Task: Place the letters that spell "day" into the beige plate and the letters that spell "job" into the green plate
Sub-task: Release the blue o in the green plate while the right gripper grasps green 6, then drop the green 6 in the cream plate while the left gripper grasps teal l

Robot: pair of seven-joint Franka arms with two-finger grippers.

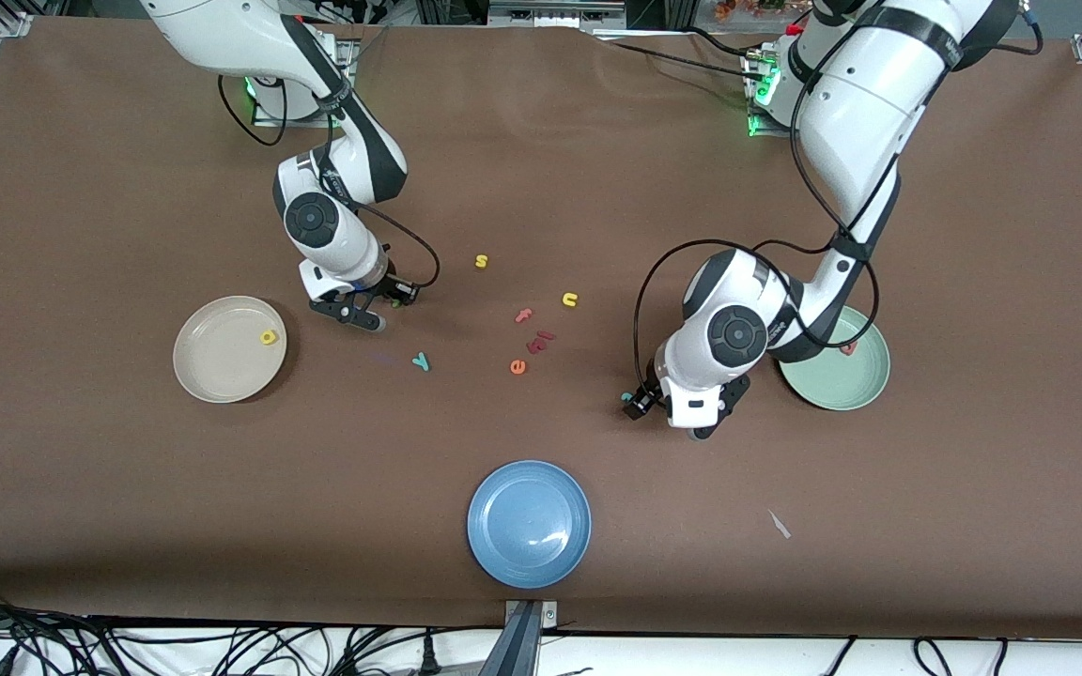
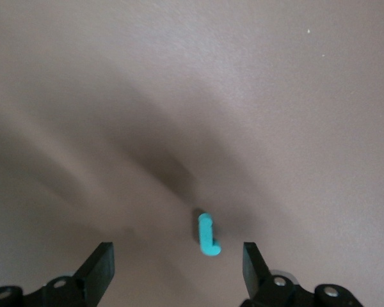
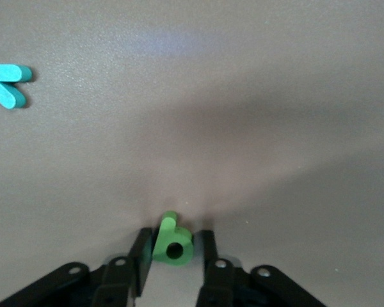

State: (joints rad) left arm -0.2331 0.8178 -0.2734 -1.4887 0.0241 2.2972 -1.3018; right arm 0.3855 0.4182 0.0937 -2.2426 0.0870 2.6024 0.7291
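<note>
The beige plate (image 1: 212, 371) holds a yellow letter (image 1: 268, 336). Beside it, toward the table's middle, my right gripper (image 1: 391, 302) (image 3: 173, 251) is down at the table, closing on a green round-bowled letter (image 3: 173, 242). A teal y (image 1: 421, 361) (image 3: 8, 84) lies nearer the front camera. The green plate (image 1: 832, 390) holds a red-pink letter (image 1: 847, 347). Next to that plate my left gripper (image 1: 640, 406) (image 2: 178, 263) hangs low and open. A teal j (image 1: 627, 397) (image 2: 208, 235) lies flat on the table just ahead of its fingertips, untouched.
A yellow s (image 1: 481, 261), a yellow n (image 1: 569, 299), a pink f (image 1: 524, 315), an orange e (image 1: 517, 366) and a red piece (image 1: 541, 340) lie between the two grippers. A blue plate (image 1: 529, 523) sits near the front edge.
</note>
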